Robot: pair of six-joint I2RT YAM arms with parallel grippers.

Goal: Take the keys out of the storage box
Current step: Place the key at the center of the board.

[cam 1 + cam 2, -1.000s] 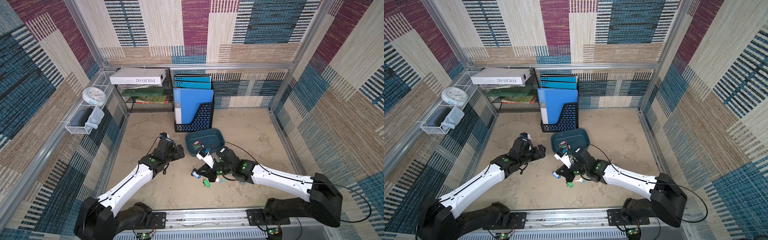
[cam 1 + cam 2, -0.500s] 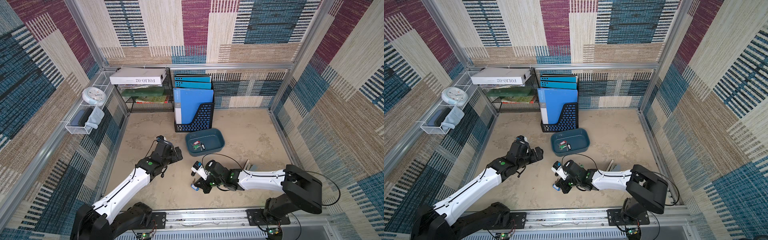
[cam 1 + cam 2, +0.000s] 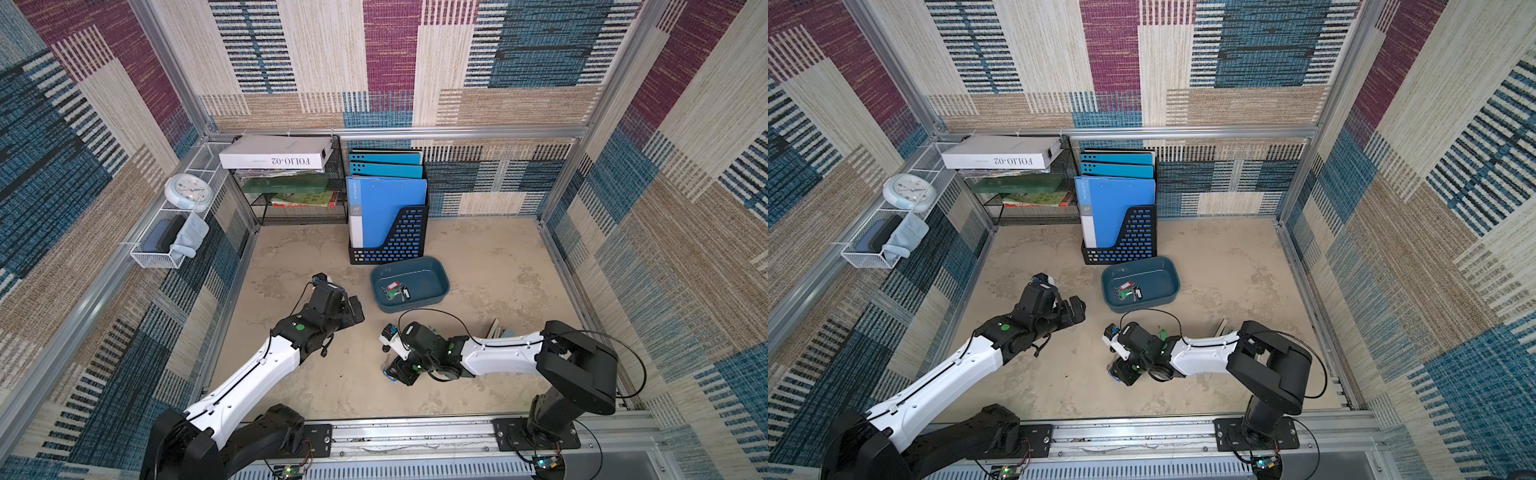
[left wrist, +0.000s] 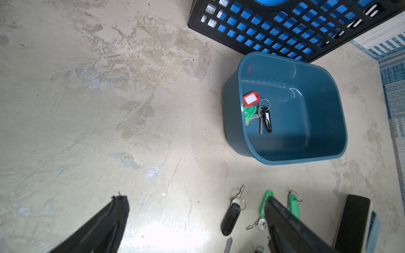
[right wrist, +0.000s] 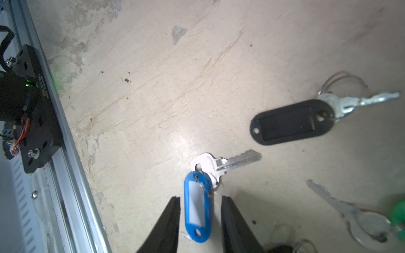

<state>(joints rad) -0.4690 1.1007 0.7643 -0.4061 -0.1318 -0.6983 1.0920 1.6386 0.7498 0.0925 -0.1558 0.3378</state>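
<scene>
We read "FOLIO-02" on white box (image 3: 276, 153), upper left. R claw (image 5: 200, 198) part-open astride blue-tag key (image 5: 197, 203), no contact; L claw (image 4: 195, 197) wide, empty. Three keys (image 3: 395, 291) in storage box (image 3: 428, 282), frame centre; green tag (image 5: 398, 213) blurred, cut off.

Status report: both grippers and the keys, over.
Left gripper open, empty. Right gripper open, astride blue-tag key on table. Red, green, black-tag keys inside storage box. Nothing over box.
</scene>
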